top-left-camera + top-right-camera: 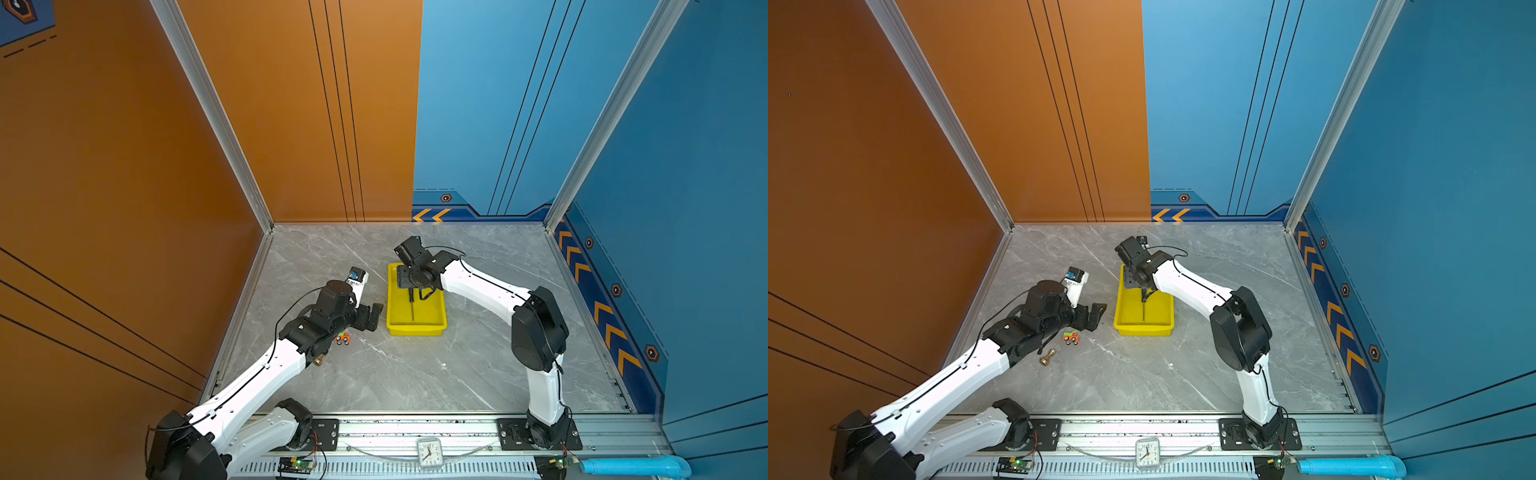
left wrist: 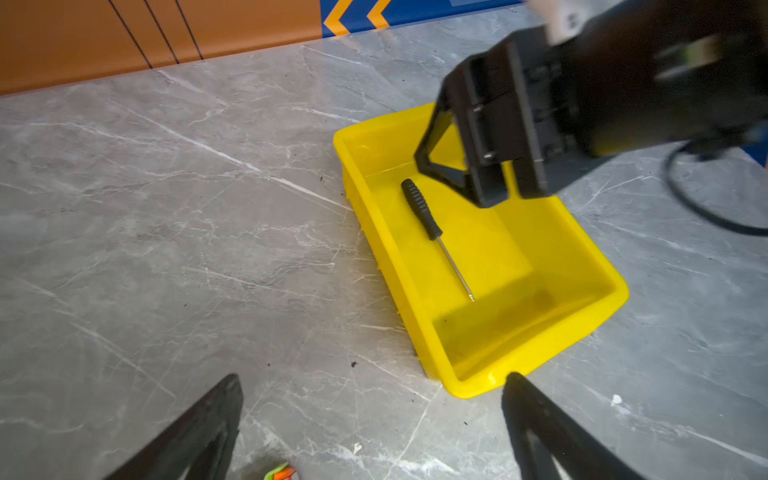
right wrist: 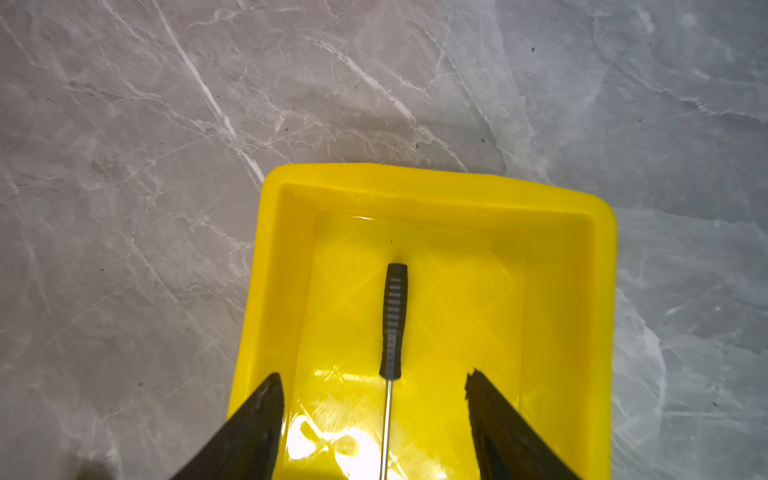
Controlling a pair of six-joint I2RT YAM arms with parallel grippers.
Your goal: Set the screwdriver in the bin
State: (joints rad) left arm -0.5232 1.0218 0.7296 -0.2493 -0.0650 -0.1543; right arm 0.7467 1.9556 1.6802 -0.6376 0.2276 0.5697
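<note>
The screwdriver point(image 3: 395, 320) has a black ribbed handle and a thin silver shaft, and it lies flat on the floor of the yellow bin point(image 3: 415, 178). It shows in the left wrist view as the screwdriver point(image 2: 422, 210) in the bin point(image 2: 511, 257), and in both top views point(image 1: 413, 309) point(image 1: 1144, 309). My right gripper point(image 3: 374, 376) hangs open just above the bin's far half point(image 1: 417, 293), fingers either side of the shaft and clear of it. My left gripper point(image 2: 374, 380) point(image 1: 372, 318) is open and empty over the table, left of the bin.
A white camera mount with a blue label point(image 1: 357, 280) sits on the left arm's wrist. A small orange-green toy car point(image 1: 1071, 337) and a brass knob piece point(image 1: 1047, 357) lie on the table by the left wrist. Walls enclose the grey marble table point(image 1: 415, 374) on three sides.
</note>
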